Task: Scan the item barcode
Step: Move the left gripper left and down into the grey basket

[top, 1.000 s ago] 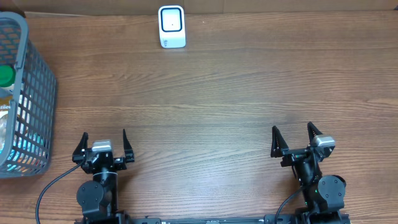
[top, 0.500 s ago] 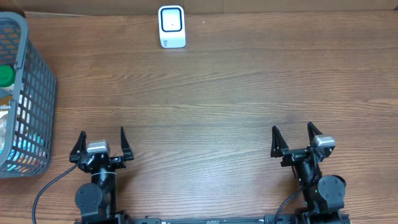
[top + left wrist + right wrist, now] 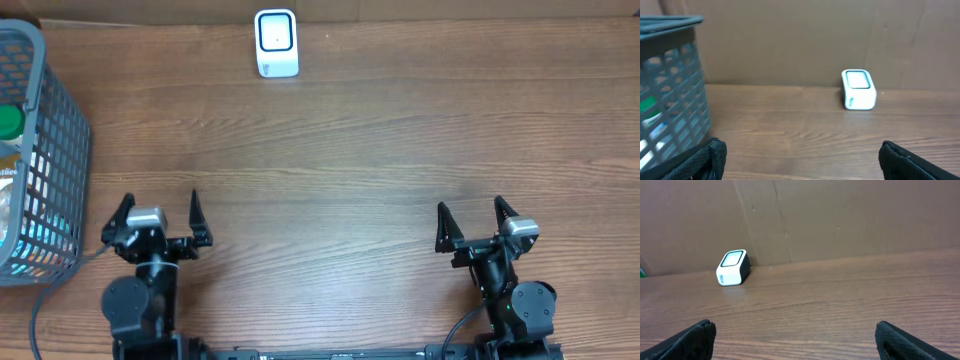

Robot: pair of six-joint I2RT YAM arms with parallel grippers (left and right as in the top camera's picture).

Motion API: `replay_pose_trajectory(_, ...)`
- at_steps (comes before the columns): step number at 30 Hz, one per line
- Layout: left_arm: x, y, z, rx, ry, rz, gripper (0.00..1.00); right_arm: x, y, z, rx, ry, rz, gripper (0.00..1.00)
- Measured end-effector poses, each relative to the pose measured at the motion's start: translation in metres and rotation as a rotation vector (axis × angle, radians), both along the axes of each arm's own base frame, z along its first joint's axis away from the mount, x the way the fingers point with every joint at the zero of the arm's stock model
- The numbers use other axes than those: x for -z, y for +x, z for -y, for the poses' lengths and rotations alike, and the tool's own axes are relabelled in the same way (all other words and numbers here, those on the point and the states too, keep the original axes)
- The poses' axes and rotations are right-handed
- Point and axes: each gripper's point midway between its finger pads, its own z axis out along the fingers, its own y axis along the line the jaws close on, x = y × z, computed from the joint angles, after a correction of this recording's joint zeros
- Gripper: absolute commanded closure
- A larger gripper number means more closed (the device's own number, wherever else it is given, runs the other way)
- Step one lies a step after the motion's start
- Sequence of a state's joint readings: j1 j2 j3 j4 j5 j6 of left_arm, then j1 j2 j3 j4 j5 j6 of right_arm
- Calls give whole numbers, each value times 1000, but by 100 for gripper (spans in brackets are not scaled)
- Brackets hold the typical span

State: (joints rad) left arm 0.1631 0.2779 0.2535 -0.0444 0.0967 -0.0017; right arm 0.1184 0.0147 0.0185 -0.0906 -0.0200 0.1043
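At bench (image 3: pixel 350 150) near edge, left gripper (image 3: pixel 159 203) and right gripper (image 3: pixel 470 208) both wide open, empty; scanner (image 3: pixel 276 43) at far edge, basket (image 3: pixel 75 150) left.

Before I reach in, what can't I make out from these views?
- Basket contents, overhead: cut off by the left edge; beyond a green cap, nothing identifiable, no barcode visible.
- Same contents, left wrist: mesh wall screens them; only green and blue scraps show.
- The scanner window: too small in every view to tell whether it is lit.
- Right wrist: basket outside the frame.
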Motion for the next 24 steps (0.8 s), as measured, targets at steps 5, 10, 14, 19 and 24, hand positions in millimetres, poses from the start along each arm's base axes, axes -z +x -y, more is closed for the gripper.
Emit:
replay_pose_trajectory(5, -31, 23, 16, 110, -43, -110, 0, -1, 0, 0, 0, 0, 3, 0)
replay_pose_trajectory(10, -56, 43, 26, 184, -113, -275, 0, -1, 0, 0, -1, 1, 3, 0)
replay_pose_trajectory(14, -78, 61, 27, 200, -166, -396, 0, 0, 0, 0, -1, 0, 2, 0)
replay_pose_trajectory(19, -78, 67, 29, 204, -222, -560, 0, -1, 0, 0, -1, 1, 3, 0)
replay_pose_trajectory(24, -24, 52, 32, 193, -300, -828, 0, -1, 0, 0, -1, 0, 3, 0)
